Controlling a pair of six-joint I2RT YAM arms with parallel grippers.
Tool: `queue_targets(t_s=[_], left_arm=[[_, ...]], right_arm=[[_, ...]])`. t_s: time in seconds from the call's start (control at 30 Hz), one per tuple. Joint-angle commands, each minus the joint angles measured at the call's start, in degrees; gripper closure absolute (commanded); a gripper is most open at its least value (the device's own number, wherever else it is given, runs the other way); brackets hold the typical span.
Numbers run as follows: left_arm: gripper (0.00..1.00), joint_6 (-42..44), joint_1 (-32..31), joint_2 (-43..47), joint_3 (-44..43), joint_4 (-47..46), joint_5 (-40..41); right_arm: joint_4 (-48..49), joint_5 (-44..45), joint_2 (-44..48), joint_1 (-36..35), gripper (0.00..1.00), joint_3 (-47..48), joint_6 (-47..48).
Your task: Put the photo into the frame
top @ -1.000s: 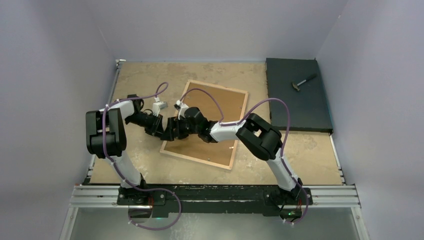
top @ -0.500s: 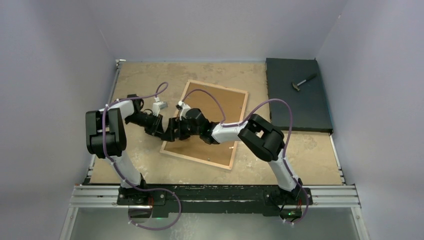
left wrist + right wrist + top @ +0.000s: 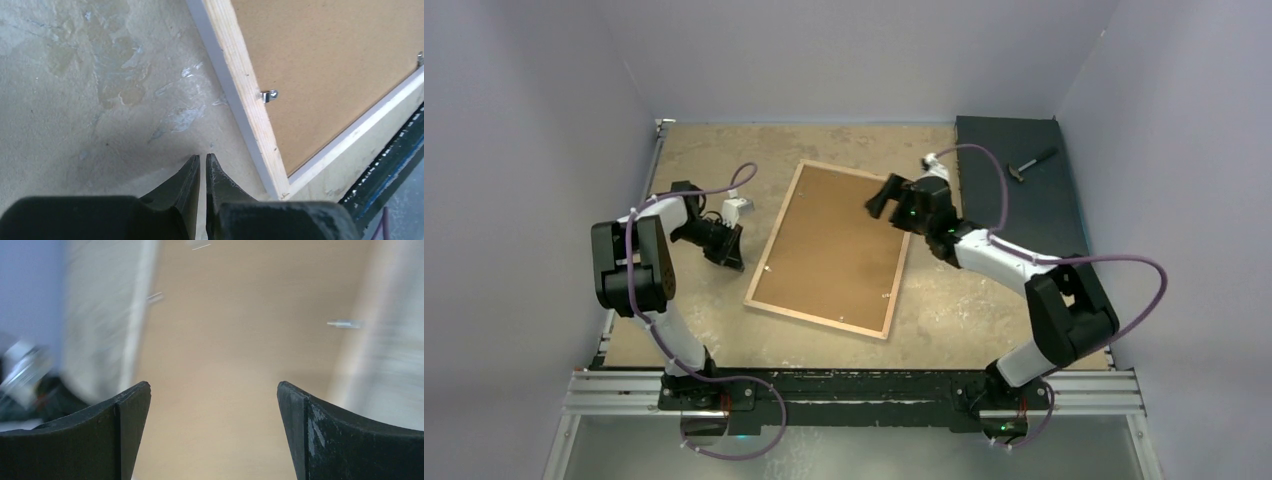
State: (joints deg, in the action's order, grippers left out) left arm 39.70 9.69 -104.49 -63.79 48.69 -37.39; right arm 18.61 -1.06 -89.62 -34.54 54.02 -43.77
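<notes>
While the frame (image 3: 817,318) lies back-up in the middle of the table (image 3: 714,150), brown backing board (image 3: 834,245) inside it, you have the left gripper (image 3: 201,162) pinched closed on nothing, just beside the frame's left rail, right gripper (image 3: 214,390) spread wide, empty, over its far-right corner.

Left strip: bare worktop (image 3: 704,160) beside the frame (image 3: 817,317); the left end effector (image 3: 202,159) sits low here, jaws together, near the rim.
Centre: the frame lies flat; a metal tab (image 3: 270,94) juts from its rim.
Far right: a black slab (image 3: 1024,215) carrying a hammer (image 3: 1031,164) fills the corner.
Over the frame's far right corner: the right end effector (image 3: 884,195), jaws spread wide.
</notes>
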Motion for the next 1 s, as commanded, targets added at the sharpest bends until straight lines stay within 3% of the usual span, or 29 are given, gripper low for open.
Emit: queue_targets(t_s=[0.0, 0.17, 0.4, 0.6, 0.97], left_arm=[[0.93, 1.65, -0.47, 1.91, 2.68, -2.87, 2.26], [0.93, 2.03, -3.73, 4.48, 6.79, -5.58, 5.67], [0.93, 2.84, -9.26, 9.08, 11.5, -8.49, 10.14], [0.95, 5.71, -12.24, 9.1, 11.88, -8.83, 7.42], [0.95, 2.29, -27.82, 2.03, 8.87, -11.23, 7.81]], right_arm=[[-9.59, 14.75, 4.23, 7.72, 0.01, -6.97, 0.28], [-7.6, 14.75, 3.59, 12.25, 0.01, -9.37, 1.01], [-1.6, 6.28, -7.91, 12.46, 0.01, -3.87, 0.6], [-0.18, 3.49, -16.72, 12.13, 0.01, 6.72, 2.58], [-6.74, 1.24, -29.28, 6.14, 0.01, 25.63, 5.79]])
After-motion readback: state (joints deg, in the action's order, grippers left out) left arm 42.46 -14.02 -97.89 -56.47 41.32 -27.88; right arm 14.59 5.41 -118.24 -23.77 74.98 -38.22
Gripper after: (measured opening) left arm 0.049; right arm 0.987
